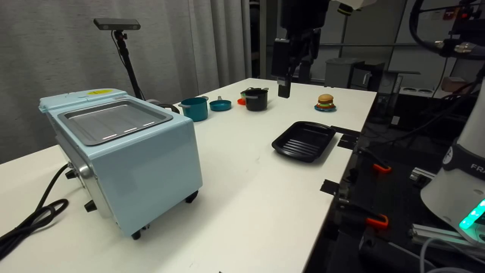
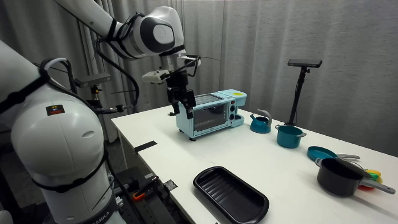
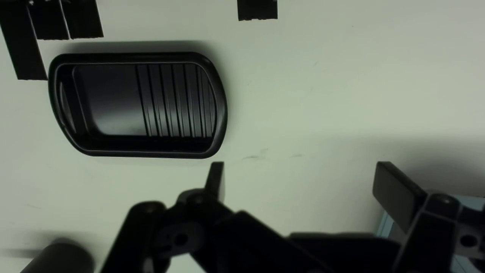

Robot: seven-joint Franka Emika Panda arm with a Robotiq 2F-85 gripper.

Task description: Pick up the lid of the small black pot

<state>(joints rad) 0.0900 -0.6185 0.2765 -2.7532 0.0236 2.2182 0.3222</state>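
The small black pot (image 2: 338,179) stands on the white table in both exterior views (image 1: 256,100). It has a small side grip and a long grey handle. A dark round lid (image 2: 354,168) shows at the pot's far rim, tilted; I cannot tell whether it rests on the pot or leans behind it. A dark rounded shape at the lower left of the wrist view appears to be the pot (image 3: 62,259), partly cut off. My gripper (image 3: 299,168) is open and empty, high above the table, near the toaster oven and well away from the pot (image 2: 183,112).
A black ridged tray (image 1: 304,141) lies near the table's robot-side edge. A light blue toaster oven (image 2: 210,113) stands close to the gripper. A teal pot (image 2: 289,136), teal pan (image 2: 320,153), kettle (image 2: 260,124) and toy burger (image 1: 325,102) also stand on the table.
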